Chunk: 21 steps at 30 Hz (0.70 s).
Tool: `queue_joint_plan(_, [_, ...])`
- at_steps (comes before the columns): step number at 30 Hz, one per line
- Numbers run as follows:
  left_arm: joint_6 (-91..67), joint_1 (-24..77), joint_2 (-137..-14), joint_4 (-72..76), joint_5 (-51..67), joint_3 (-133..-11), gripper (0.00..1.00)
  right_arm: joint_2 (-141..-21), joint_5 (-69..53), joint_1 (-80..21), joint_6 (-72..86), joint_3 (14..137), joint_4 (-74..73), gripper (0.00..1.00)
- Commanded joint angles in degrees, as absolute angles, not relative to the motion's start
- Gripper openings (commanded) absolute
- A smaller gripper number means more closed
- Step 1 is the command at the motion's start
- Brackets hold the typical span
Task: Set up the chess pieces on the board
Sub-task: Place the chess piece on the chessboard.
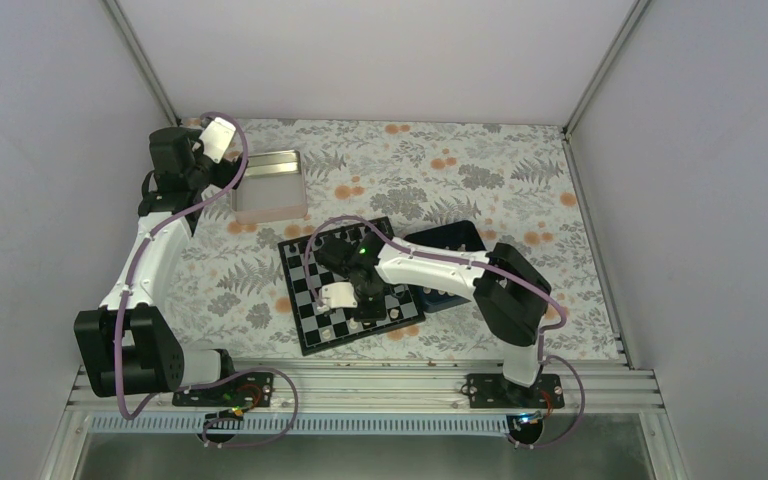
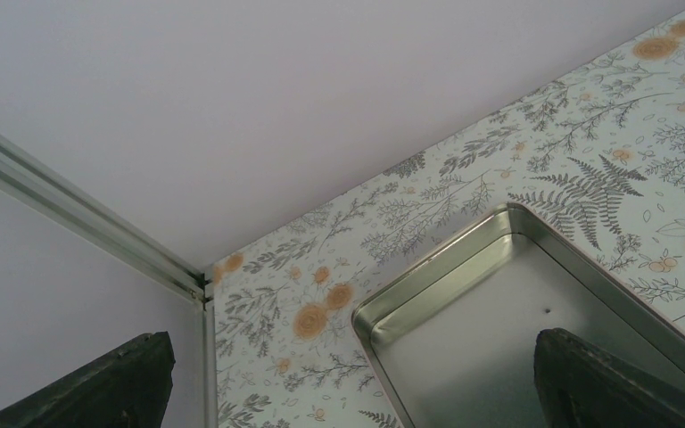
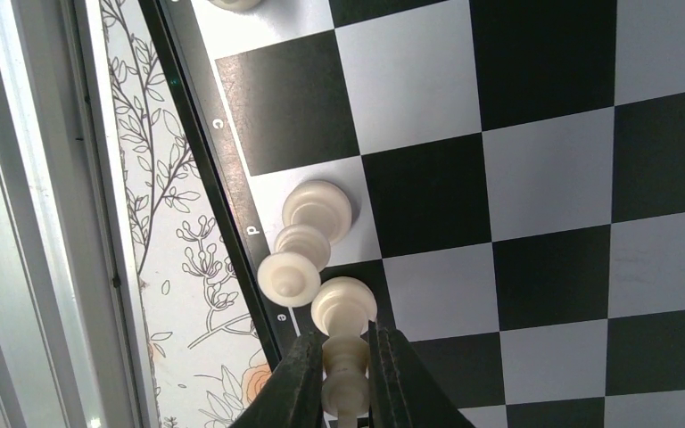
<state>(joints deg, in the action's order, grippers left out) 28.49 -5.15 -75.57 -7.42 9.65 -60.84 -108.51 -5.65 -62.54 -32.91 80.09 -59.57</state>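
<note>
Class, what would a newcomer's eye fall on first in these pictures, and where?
The right claw pinches a cream chess piece at the edge of the board, by the letter e, beside a second cream piece on d. Far left, the left claw hangs open by a silver tin.

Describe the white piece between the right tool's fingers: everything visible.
The cream piece looks like glossy turned plastic, with a round base and a ringed stem. Its type is unclear. It appears upright on the dark edge square by the "e" mark of the board. The right tool is shut on its upper body, one finger on each side. A neighbouring piece on "d" stands close, but contact can't be judged.
</note>
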Motion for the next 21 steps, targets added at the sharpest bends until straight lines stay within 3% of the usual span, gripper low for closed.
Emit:
queue_joint_plan(1, [28.4, -5.5, -75.2, -6.5, 10.5, -60.7, 1.00, -109.3, -4.9, -62.3, -32.5, 79.2, -59.0, 0.07])
queue_joint_plan(7, [28.4, -5.5, -75.0, -6.6, 10.5, -60.7, 1.00, -108.7, -4.7, -62.2, -32.4, 78.9, -59.5, 0.12])
queue_joint_plan(16, [28.4, -5.5, -75.3, -6.6, 10.5, -60.8, 1.00, -105.1, -3.9, -61.1, -32.1, 79.6, -61.2, 0.37])
queue_joint_plan(21, [28.4, -5.5, -75.1, -6.6, 10.4, -60.8, 1.00, -103.6, -3.9, -60.0, -32.2, 80.3, -62.0, 0.40])
